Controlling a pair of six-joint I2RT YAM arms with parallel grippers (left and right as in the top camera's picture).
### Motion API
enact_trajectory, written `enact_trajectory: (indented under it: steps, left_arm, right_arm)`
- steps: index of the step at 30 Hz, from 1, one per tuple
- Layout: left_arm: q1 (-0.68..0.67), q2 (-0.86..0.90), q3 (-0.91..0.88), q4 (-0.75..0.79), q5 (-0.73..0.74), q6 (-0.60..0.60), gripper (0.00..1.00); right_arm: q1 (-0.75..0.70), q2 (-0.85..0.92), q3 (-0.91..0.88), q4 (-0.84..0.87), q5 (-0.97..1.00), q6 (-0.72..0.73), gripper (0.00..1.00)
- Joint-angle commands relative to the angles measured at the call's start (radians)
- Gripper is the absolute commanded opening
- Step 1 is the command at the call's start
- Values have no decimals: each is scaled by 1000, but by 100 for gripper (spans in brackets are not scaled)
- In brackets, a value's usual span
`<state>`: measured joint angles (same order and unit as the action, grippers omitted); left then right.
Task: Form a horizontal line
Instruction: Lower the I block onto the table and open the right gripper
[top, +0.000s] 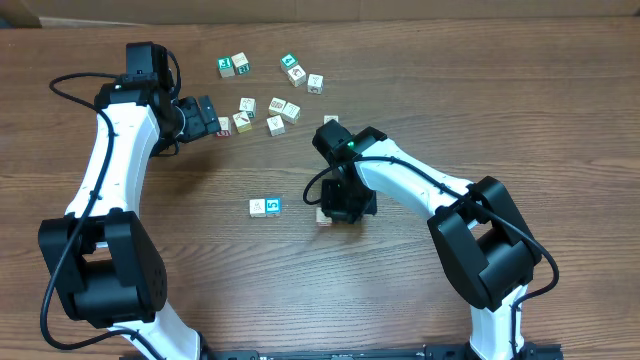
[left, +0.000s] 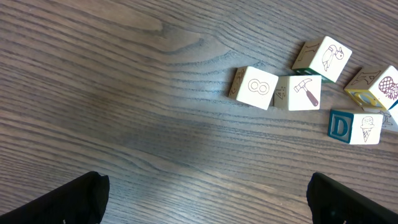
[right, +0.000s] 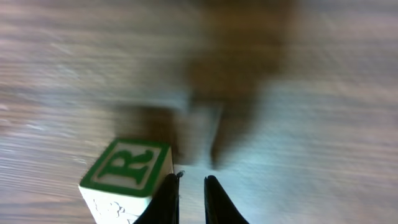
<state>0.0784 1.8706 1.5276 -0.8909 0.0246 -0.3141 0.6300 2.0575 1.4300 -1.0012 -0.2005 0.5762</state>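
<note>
- Broadly, the wooden surface (top: 470, 90) carries a loose cluster of picture cubes (top: 270, 95) along its far side. The line (top: 265, 207) lies mid-surface and is only two cubes so far: a whitish cube (top: 258, 207) side by side with a blue "5" cube (top: 273, 206), seemingly touching. Its long axis runs left to right across the overhead view.
- My right arm is clearly the nearer one. The right end effector (top: 340, 205) hangs low just past the "5" end of the line, on roughly the same axis, with bare wood between them.
- My left end effector (left: 208, 202) is up by the cluster, well apart from the line, with its fingers spread wide and nothing between them.
- In the right wrist view, a green "R" cube (right: 127, 171) stands outside the fingers, close against the outer side of one. The fingers are drawn together to a narrow slit that looks empty.
- My read is that the cube is not gripped, so the next move turns on that sideways offset. I would either recentre over the cube or nudge it along the axis toward the "5".
</note>
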Motion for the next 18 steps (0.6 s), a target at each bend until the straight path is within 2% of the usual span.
enact_trajectory:
  steps: [1, 8, 18]
  left_arm:
    - [-7, 7, 9, 2, -6, 0, 100]
    - [-7, 7, 9, 2, -6, 0, 100]
    - [-7, 7, 9, 2, -6, 0, 100]
  right_arm:
    - [6, -37, -4, 60, -40, 7, 11]
    - [6, -37, -4, 132, -37, 7, 12]
    - [6, -37, -4, -25, 2, 41, 12]
